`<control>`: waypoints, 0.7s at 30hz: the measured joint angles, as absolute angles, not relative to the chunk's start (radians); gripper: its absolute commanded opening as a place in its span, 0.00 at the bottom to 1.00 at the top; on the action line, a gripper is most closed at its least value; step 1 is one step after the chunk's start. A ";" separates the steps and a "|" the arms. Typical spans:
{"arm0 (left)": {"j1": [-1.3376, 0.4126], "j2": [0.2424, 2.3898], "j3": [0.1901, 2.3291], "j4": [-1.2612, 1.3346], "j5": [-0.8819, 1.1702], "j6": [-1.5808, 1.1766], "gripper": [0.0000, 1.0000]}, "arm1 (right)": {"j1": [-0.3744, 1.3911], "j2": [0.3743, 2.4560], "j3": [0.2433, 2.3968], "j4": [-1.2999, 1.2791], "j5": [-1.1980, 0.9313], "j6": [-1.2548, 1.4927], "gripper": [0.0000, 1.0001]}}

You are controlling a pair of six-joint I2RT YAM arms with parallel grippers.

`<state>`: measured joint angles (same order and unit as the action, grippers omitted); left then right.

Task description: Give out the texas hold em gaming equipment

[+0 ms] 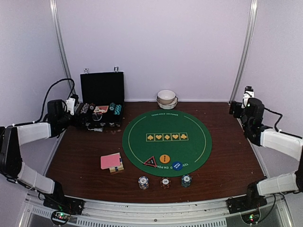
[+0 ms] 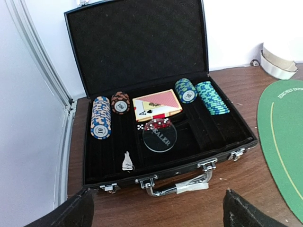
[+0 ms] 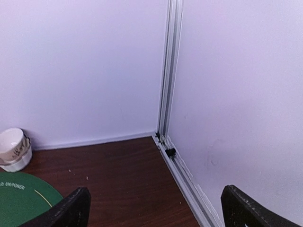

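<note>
Three poker chip stacks stand in front of the green mat. A red triangular marker, an orange round marker and a blue round marker lie on the mat's near edge. Pink-backed cards lie left of the mat. More chips and cards sit in the open black case. My left gripper is open and empty, just in front of the case. My right gripper is open and empty, facing the back right corner.
The case also holds a clear dealer button, dice and a small key. White bowls are stacked at the back wall, also in the right wrist view. A metal frame post stands in the corner.
</note>
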<state>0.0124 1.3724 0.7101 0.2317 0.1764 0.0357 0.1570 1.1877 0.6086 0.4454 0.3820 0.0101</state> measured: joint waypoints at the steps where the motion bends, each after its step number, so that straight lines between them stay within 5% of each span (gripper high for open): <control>1: 0.012 1.361 0.730 0.189 0.178 0.035 0.97 | 0.158 1.159 0.635 0.414 0.380 0.019 0.99; 12: 0.013 1.400 1.173 -0.451 0.122 0.068 0.98 | 0.181 1.106 0.838 0.041 0.168 0.315 1.00; 21: 0.020 1.375 1.208 -0.669 0.113 0.089 0.97 | 0.667 1.413 1.138 -0.290 0.094 0.279 0.94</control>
